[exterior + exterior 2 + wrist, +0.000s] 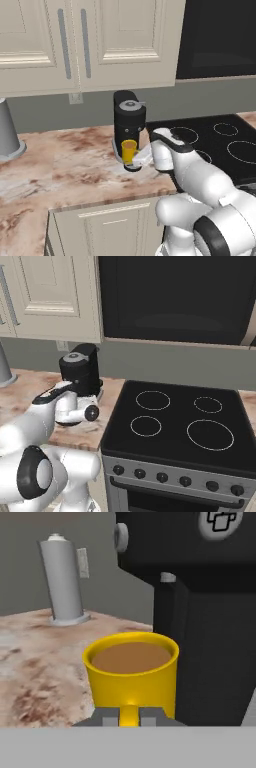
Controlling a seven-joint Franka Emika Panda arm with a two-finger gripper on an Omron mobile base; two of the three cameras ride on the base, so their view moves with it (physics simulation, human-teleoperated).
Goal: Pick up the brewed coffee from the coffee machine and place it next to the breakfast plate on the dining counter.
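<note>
Currently, step: grasping the mug [129, 150] at the machine [129, 122].
Mug position: on the drip tray under the spout, at 9 o'clock from the stove [175, 426]; full of coffee.
Gripper [129, 716]: fingertips flank the mug handle; whether they pinch it cannot be told.
Technique: judged best to secure the handle firmly, lift straight, keep the rim level, then withdraw clear of the spout.
Hidden: fingers are mostly cut off in hand view; the wrist covers the mug in right base view.
Counter [60, 165]: a grey canister [61, 582] stands at 10 o'clock from the mug.
</note>
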